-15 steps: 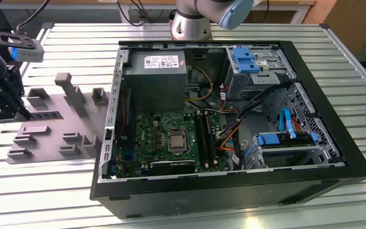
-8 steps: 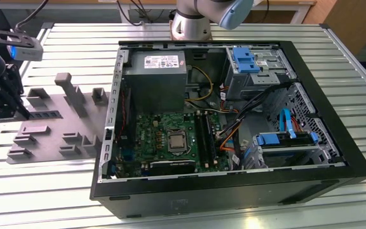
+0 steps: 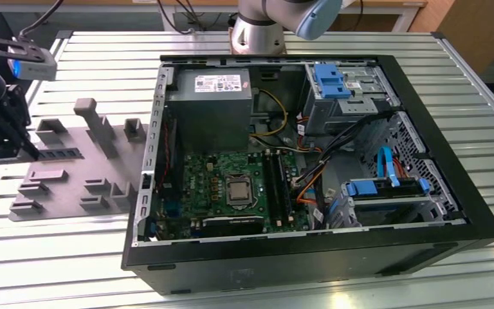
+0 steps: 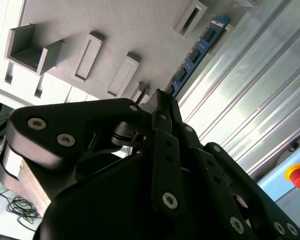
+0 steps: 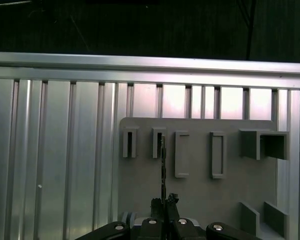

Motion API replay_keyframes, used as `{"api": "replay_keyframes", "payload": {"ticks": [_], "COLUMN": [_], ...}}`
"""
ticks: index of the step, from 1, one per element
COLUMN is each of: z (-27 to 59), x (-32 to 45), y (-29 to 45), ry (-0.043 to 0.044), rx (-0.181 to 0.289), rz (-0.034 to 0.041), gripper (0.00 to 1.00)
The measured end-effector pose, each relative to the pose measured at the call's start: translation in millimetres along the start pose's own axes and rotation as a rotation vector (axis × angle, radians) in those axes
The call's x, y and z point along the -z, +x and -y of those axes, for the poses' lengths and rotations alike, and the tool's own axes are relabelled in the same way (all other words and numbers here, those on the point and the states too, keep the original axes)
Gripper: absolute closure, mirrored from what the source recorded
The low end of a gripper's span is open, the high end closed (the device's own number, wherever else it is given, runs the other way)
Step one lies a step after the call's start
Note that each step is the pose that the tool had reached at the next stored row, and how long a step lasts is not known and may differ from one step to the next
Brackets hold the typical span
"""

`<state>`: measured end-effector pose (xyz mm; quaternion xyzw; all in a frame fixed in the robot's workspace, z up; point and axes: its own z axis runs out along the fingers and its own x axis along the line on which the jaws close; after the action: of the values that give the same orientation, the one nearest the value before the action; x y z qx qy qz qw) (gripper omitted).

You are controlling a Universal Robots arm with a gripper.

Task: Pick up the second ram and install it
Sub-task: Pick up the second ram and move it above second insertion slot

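Pick-up step: my tool (image 4: pixel 160 97) looks clamped on the ram (image 4: pixel 196 55) held clear above the tray (image 3: pixel 84 168); lifting further calls for a straight, level pull.

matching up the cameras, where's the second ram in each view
Exterior view: the second ram is at the exterior view's left, over the grey holder plate, by the hand.
Second wrist view: a blue stick with dark chips, running out from the hand.
First wrist view: a thin edge-on line ahead of the hand.
Shared landmark: the grey holder plate.
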<state>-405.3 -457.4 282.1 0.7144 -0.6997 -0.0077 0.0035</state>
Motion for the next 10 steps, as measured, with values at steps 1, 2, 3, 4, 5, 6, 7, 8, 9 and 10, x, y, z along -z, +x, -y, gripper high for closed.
{"api": "replay_keyframes", "payload": {"ticks": [1,2,3,4,5,6,7,8,9,10], "z": [0.0,0.0,0.0,0.0,0.0,0.0,-0.1,-0.1,-0.1,-0.1], "x": [0.4,0.7,1.1,1.5,1.9,2.3,2.6,3.0,3.4,3.7], "y": [0.0,0.0,0.0,0.0,0.0,0.0,0.0,0.0,0.0,0.0], "ry": [0.0000,0.0000,0.0000,0.0000,-0.0001,-0.0001,0.0000,0.0000,0.0001,0.0000], "rx": [0.000,0.000,0.000,0.000,0.000,0.000,0.000,0.000,0.000,0.000], "rz": [0.0000,0.0000,0.0000,0.0000,-0.0001,-0.0001,0.0000,0.0000,0.0000,0.0000], "gripper": [0.86,0.86,0.86,0.86,0.86,0.86,0.86,0.86,0.86,0.86]}}
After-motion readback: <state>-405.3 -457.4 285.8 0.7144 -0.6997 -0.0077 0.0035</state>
